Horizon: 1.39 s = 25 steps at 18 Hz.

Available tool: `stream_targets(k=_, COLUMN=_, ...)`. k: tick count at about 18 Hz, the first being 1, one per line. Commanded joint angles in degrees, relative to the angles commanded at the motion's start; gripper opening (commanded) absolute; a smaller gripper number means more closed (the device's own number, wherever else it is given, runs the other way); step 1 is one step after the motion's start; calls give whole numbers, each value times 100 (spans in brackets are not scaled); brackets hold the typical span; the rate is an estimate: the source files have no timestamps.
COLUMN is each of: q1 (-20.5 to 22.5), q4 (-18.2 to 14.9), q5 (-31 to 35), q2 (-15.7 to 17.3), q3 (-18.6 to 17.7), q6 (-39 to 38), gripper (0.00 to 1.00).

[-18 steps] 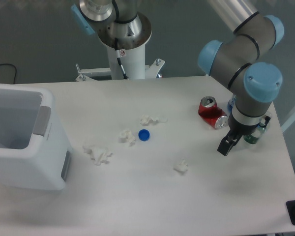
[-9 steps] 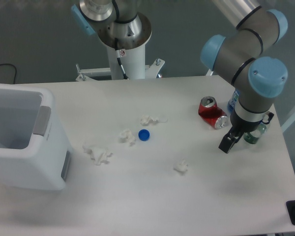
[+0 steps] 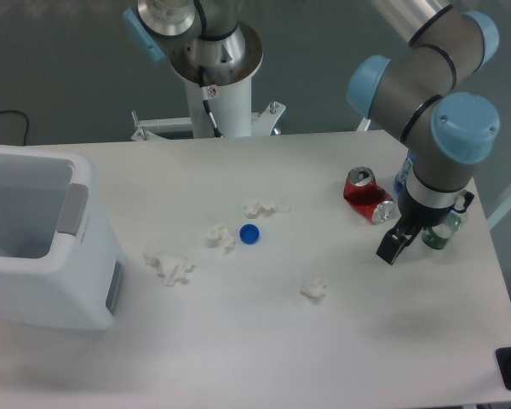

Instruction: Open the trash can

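Fingers [image 3: 390, 247] of the gripper [image 3: 389, 249] are being seen only as one dark, narrow shape pointing down at the right side of the table [image 3: 264, 341]; whether they are parted or pressed together cannot be told, and nothing is being seen held between them. The gripper is being carried well above the tabletop, below and slightly right of the crushed red soda can [image 3: 365, 195], which is lying on its side. A green object [image 3: 440, 232] is being partly hidden behind the wrist, and too little of it is showing for it to be named.

The trash can [image 3: 43, 247] is being shown at the far left edge of the table, well apart from the gripper, with its top standing open and its pale interior exposed. A grey strip is being seen on its upper right rim and a grey slot on its right side. Between the bin and the gripper, four crumpled white paper scraps [image 3: 169, 265] and a blue bottle cap [image 3: 249, 233] are lying scattered.
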Motion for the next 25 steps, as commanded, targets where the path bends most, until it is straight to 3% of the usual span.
stream_targets(k=25, q1=-18, q4=18, q5=-123, q2=62, q3=-88, q6=536, gripper=100)
